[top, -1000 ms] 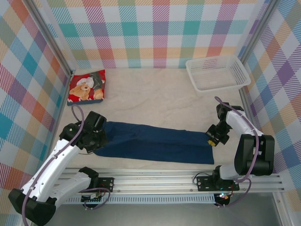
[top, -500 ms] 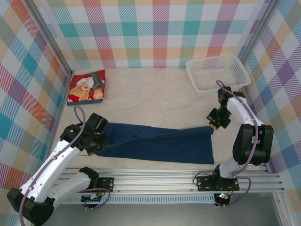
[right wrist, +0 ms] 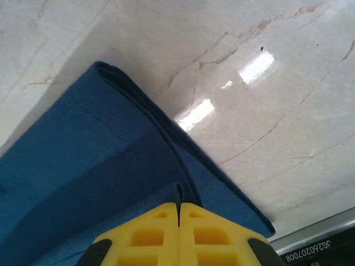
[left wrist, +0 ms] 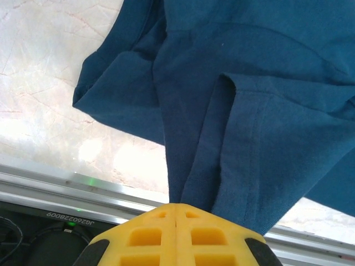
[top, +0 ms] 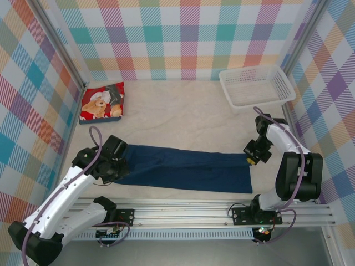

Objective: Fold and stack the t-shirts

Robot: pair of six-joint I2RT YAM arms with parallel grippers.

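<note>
1. Cloth is stretching across the lower middle of the overhead frame: the navy garment (top: 183, 169) is lying as a long folded band on the table (top: 183, 119), running from one arm to the other.
2. The left claw (top: 113, 165) is holding the band's left end. In its wrist view the yellow fingertips (left wrist: 145, 237) are pressing together with a bunched hem pinched between them.
3. The right claw (top: 252, 158) is doing the same at the right end, jaws squeezed onto the folded corner, with the layered edge lying neatly against the pale table.
4. Now the change: over the last second the right claw was swinging toward the top of the frame, dragging its corner along. It is now coming back down to roughly where it started.
5. The left claw is barely shifting through all this, so it is acting as the anchor.
6. I'm reading that as a tug to flatten. The right end is looking squared off again, which is probably setting up a fold across the band's length.
7. The red t-shirt (top: 102, 102), teddy bear facing up, is sitting folded at the upper left, well apart from the action.
8. The basket (top: 228, 91) is sitting at the upper right, and neither arm is reaching toward it.
9. Progress, as I'm judging it: one shirt is folded, this garment is partway, and stacking is not yet begun.
</note>
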